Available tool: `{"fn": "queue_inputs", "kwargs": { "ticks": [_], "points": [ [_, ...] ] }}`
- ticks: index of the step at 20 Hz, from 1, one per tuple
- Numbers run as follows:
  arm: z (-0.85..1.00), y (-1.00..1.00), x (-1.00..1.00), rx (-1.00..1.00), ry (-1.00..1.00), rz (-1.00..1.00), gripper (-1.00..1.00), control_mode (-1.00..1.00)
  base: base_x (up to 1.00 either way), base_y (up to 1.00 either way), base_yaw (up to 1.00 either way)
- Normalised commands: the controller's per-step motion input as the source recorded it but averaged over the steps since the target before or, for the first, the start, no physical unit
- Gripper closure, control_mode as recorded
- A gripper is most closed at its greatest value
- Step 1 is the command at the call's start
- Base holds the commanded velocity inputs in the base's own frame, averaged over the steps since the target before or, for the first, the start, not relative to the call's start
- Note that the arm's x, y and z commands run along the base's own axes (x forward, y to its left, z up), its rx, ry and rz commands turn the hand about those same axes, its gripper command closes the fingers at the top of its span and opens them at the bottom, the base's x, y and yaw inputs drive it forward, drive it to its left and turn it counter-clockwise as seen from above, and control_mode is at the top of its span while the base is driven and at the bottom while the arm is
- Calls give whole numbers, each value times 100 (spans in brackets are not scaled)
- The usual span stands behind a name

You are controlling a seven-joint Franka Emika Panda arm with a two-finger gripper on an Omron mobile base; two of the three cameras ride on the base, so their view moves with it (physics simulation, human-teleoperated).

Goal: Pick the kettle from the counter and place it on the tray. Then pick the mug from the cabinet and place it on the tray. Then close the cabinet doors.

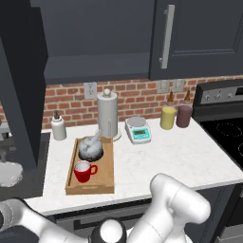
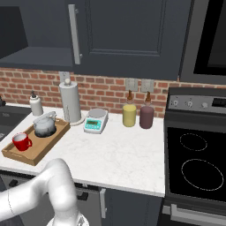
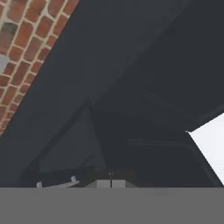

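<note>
— So, where are the kettle [image 1: 90, 147] and mug [image 1: 83, 171]?
— Both sit in the tray [image 1: 105, 182], lower left of the left base view, kettle behind the red mug.
— And the gripper [image 3: 111, 180]?
— Fingers pressed together, holding nothing, facing dark cabinet [image 3: 131, 78] panels.

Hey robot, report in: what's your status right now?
Gripper shut, empty, facing the dark charcoal cabinet. Squat grey metal kettle and red mug both on the light-brown wooden tray. Left cabinet door open.
</note>
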Motion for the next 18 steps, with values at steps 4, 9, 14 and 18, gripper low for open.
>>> {"fn": "queue_inputs", "kwargs": {
  "ticks": [4,9,14,18],
  "points": [
    [42,17,6,0,-11,0,100,-100,0,0,0],
    [49,31,0,0,-9,0,100,-100,0,0,0],
    [30,15,0,0,-10,-2,100,-100,0,0,0],
    [21,-2,-2,0,-3,-5,100,-100,0,0,0]
  ]
}}
